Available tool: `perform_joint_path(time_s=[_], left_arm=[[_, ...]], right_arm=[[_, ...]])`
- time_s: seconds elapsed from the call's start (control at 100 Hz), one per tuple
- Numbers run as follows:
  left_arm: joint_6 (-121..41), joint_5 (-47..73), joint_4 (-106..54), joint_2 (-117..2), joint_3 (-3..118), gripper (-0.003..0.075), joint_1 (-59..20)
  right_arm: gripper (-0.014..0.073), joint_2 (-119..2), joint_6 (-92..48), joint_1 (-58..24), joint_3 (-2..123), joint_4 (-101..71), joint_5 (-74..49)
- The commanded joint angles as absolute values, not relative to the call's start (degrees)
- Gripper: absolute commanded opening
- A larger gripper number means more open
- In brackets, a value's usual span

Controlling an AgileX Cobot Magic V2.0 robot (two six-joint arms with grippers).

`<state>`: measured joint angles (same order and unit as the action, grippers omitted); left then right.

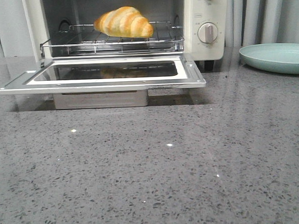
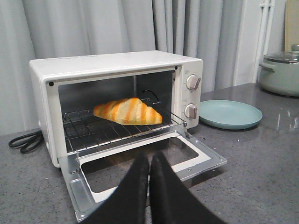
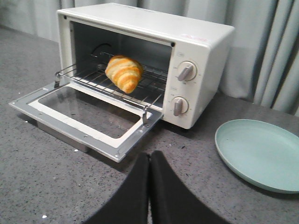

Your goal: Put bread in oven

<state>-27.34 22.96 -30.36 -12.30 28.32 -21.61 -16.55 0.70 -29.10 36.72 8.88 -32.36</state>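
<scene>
The bread [image 1: 124, 22], a golden-orange roll with cream stripes, lies on the wire rack [image 1: 111, 41] inside the cream-white oven [image 1: 210, 45]. The oven's glass door [image 1: 100, 74] is dropped open and lies flat. The bread also shows in the left wrist view [image 2: 127, 111] and in the right wrist view [image 3: 124, 73]. My left gripper [image 2: 149, 158] is shut and empty, back from the open door [image 2: 140, 163]. My right gripper [image 3: 149, 156] is shut and empty over the counter, off the door's corner [image 3: 119, 151]. Neither gripper shows in the front view.
A pale teal plate [image 1: 276, 58] lies on the grey speckled counter right of the oven, also in the right wrist view [image 3: 259, 154]. A grey-green lidded pot [image 2: 280, 72] stands farther right. A black cable [image 2: 25, 140] lies left of the oven. Curtains hang behind.
</scene>
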Motion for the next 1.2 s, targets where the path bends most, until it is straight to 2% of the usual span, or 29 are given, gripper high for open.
perform_joint_path(time_s=[0.0, 0.25, 0.82, 0.96, 1.09, 1.19], left_arm=[[-26.79, 18.35, -32.11, -12.85, 29.70, -0.0022, -21.42], [-26.79, 18.35, -32.11, -12.85, 29.70, -0.0021, -21.42], [-26.79, 18.35, -31.97, -12.52, 27.55, -0.0021, -21.30], [-24.99, 15.95, -22.19, -8.13, 23.27, -0.0021, -19.39], [-11.90, 6.96, -5.68, -1.86, 13.57, -0.0021, -14.12], [-9.90, 2.44, -6.14, 2.01, 7.26, -0.0021, -9.74]], right_arm=[[-0.0054, -13.91, 1.23, -28.08, 37.90, 10.90, -27.42], [-0.0054, -6.85, 1.23, -28.08, 37.90, 11.46, -25.45], [-0.0054, -6.46, 1.23, -28.08, 37.90, 11.46, -25.43], [-0.0054, -6.46, 1.23, -28.08, 37.90, 11.46, -25.34], [-0.0054, -6.46, 1.23, -28.08, 37.90, 11.46, -25.34], [-0.0054, -6.46, 1.23, -28.08, 37.90, 11.46, -25.34]])
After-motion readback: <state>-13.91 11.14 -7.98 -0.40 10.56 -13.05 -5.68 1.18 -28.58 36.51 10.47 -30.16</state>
